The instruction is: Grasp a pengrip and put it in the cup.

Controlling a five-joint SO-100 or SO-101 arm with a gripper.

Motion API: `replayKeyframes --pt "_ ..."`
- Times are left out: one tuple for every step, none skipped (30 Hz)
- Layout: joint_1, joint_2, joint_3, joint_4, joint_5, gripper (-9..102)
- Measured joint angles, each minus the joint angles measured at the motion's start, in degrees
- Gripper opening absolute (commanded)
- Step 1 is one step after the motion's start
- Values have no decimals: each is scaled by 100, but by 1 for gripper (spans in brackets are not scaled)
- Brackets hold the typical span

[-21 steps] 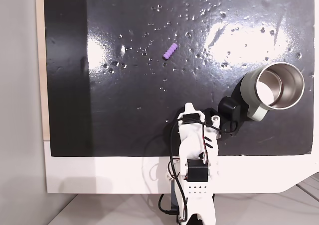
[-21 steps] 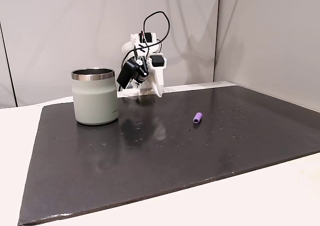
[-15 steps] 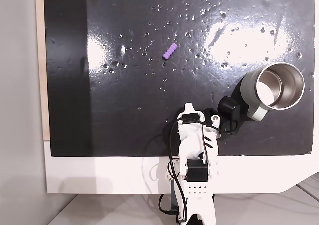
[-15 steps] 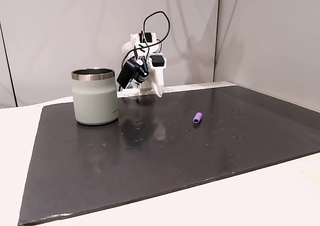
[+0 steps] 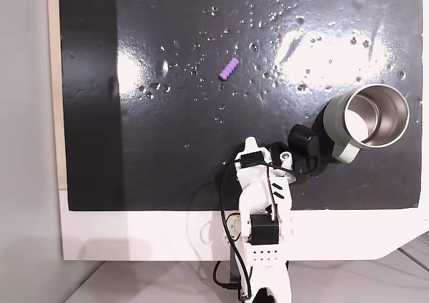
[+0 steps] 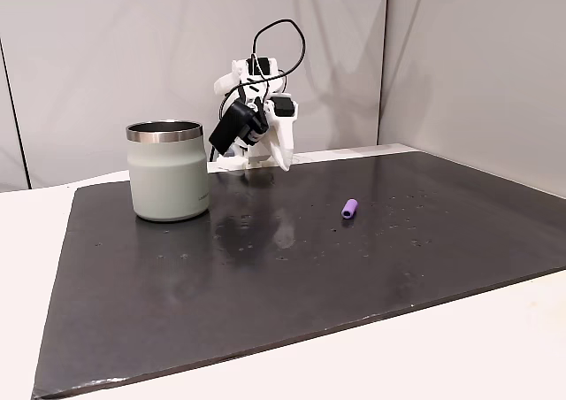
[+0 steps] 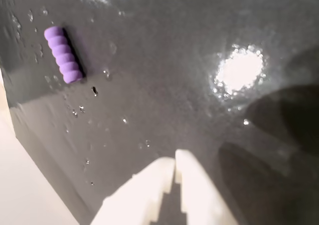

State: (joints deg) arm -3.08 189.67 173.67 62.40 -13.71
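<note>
Your arm's jaws (image 7: 174, 161) were clenched together with nothing between them, tips touching in the wrist view, hanging above the black mat (image 5: 167, 162). The pengrip (image 5: 229, 68) lay flat on the mat, well apart from the arm; in the wrist view it (image 7: 63, 61) sat at the far left. In the side fixed view it (image 6: 350, 208) rested right of the cup (image 6: 168, 170), well apart from it. The cup (image 5: 367, 118) stood upright on the mat at the right of the fixed view from above, just beside the arm's black camera housing (image 5: 301, 139). The mat covered your white table (image 5: 134, 232).
</note>
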Motion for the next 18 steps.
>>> replayKeyframes --pt "0 0 -105 0 -88 0" --pt "-9 0 -246 0 -158 0" --pt "-9 0 -396 0 -211 0" --pt "-9 -18 -536 0 -246 0" --pt "-26 -70 -668 0 -281 0" --pt "-79 -141 -800 0 -299 0" --pt "-132 -237 -923 0 -325 0" --pt "-176 -378 -1055 0 -343 0" --pt "-220 -545 -1187 0 -343 0" --pt "-255 -738 -1318 -9 -360 0" --pt "-308 -993 -1468 -44 -404 0" --pt "-369 -1274 -1617 -105 -422 0" --pt "-448 -1582 -1767 -167 -439 0" --pt "-501 -1916 -1934 -246 -439 0" --pt "-545 -2268 -2109 -316 -448 0" --pt "-545 -2619 -2285 -387 -448 0" --pt "-545 -2988 -2461 -448 -466 0" --pt "-527 -3357 -2654 -510 -483 0"
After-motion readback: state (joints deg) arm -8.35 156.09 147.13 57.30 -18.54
